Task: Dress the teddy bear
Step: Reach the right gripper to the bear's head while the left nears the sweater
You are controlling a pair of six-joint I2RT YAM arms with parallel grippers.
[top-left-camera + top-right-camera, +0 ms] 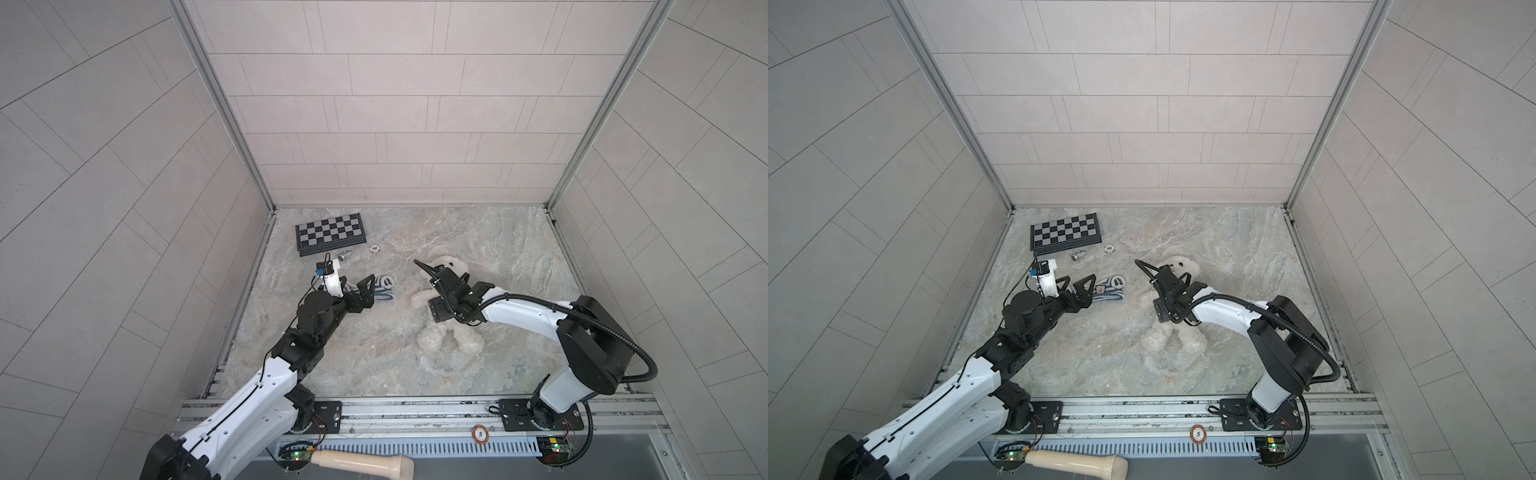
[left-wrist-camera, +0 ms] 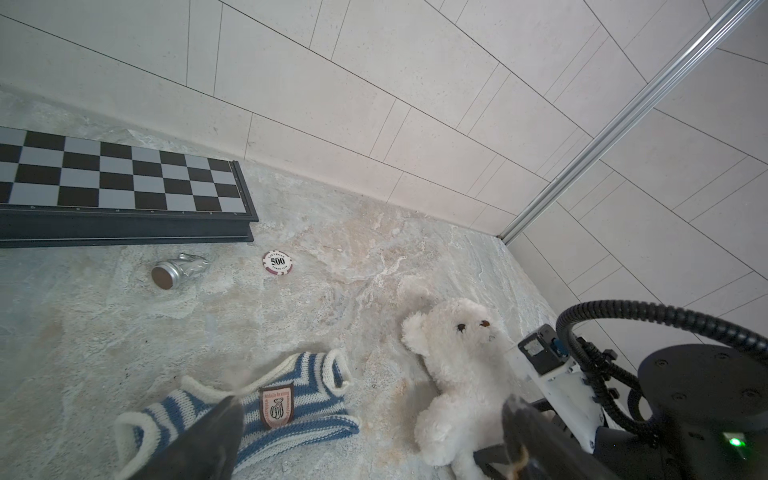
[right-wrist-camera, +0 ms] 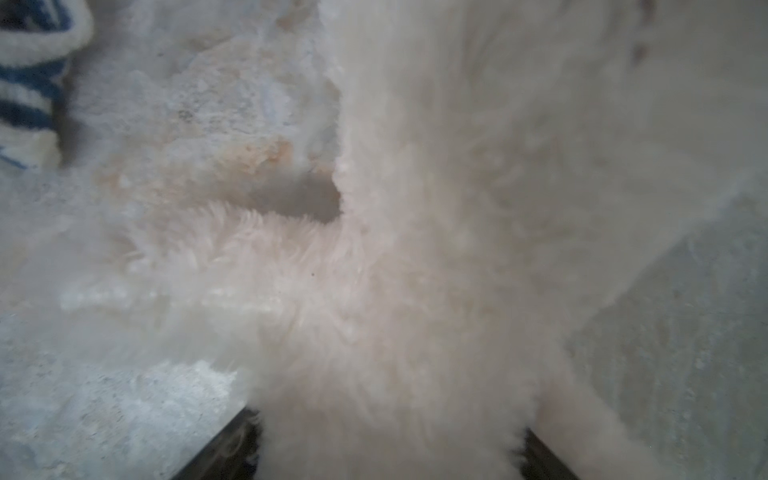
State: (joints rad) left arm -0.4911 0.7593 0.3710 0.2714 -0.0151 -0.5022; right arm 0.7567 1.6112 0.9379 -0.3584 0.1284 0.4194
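Far left, by the back wall: a folded chessboard [image 1: 330, 235], flat on the stone-look tabletop [image 1: 498, 249]. Just on its near side is a silver chess piece [image 2: 178, 270], tipped on its side. A bit to the right of that is a poker chip [image 2: 277, 263] marked 500.

Nearer, still left of ctr: a blue-and-white striped shirt [image 2: 307, 415], lying flat w/ the badge up. The left fingers [image 2: 199, 444] hang over its left part, spread wide, nothing btwn them.

Right of the shirt, approx. mid-tabletop: the teddy bear [image 2: 457, 374], on its back, face up. Its long axis runs far-to-near. Head is at the far end, feet point to the near edge, legs splayed. One arm sticks out left toward the shirt, near it but not touching.

The right arm comes in from the near right & covers the bear's torso in both top views. The right fingers [image 3: 232, 453] stand apart, one on each side of the bear, w/ fur filling the gap. Can't tell if they squeeze it or only flank it. In both top views a black cable loop shows just left of the head.
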